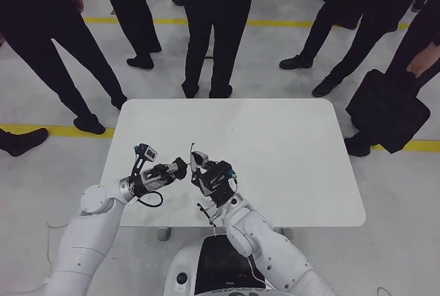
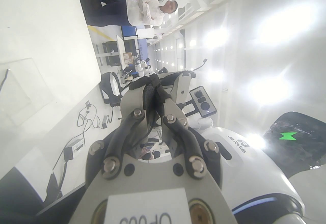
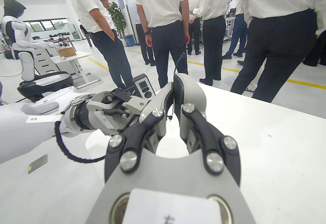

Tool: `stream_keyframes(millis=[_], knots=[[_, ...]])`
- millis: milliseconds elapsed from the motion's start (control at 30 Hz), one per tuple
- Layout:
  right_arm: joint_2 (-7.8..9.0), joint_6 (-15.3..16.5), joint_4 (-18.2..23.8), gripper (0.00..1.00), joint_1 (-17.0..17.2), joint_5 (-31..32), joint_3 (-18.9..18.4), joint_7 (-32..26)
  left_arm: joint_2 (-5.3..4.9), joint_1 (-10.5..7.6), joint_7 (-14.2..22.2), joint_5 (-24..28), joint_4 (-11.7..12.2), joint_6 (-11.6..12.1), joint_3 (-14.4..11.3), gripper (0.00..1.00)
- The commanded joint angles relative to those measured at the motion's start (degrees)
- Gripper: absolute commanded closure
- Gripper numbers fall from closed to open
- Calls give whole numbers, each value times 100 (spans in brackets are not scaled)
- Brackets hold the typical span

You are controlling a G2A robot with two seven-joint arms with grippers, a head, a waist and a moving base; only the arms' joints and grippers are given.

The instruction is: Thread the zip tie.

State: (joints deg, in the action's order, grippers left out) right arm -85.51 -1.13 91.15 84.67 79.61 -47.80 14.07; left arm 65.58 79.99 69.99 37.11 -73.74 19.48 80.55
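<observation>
My 2 pincers meet over the near side of the white bench (image 1: pixel 294 148).
My left pincer (image 2: pixel 152 82) is narrow, its tips pressed together. Just beside it, my right pincer (image 3: pixel 173 85) is clamped on the thin black zip tie (image 3: pixel 175 67), which has one end poking out past my fingertips.

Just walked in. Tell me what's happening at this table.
A two-armed robot is working on a zip tie above the white table. Its right gripper is shut on the thin black tie, which sticks up out of its grip, with a short part showing below. The left gripper sits close beside it, pointed at the tie; I cannot tell whether it has hold of it. Only the upper end looks free; the lower end seems threaded through the small head.
</observation>
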Motion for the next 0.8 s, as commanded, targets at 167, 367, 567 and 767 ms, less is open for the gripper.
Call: stream_keyframes(millis=[167, 367, 567, 767], knots=[[-16, 13, -67, 100, -29, -28, 59, -34, 0, 0, 0, 0, 0, 0, 0, 100], [-32, 8, -129, 100, -68, -75, 81, -36, 0, 0, 0, 0, 0, 0, 0, 100], [-36, -26, -150, 100, -63, -80, 79, -47, 0, 0, 0, 0, 0, 0, 0, 100], [-30, -57, -108, 25, -24, -57, 59, -34, 0, 0, 0, 0, 0, 0, 0, 100]])
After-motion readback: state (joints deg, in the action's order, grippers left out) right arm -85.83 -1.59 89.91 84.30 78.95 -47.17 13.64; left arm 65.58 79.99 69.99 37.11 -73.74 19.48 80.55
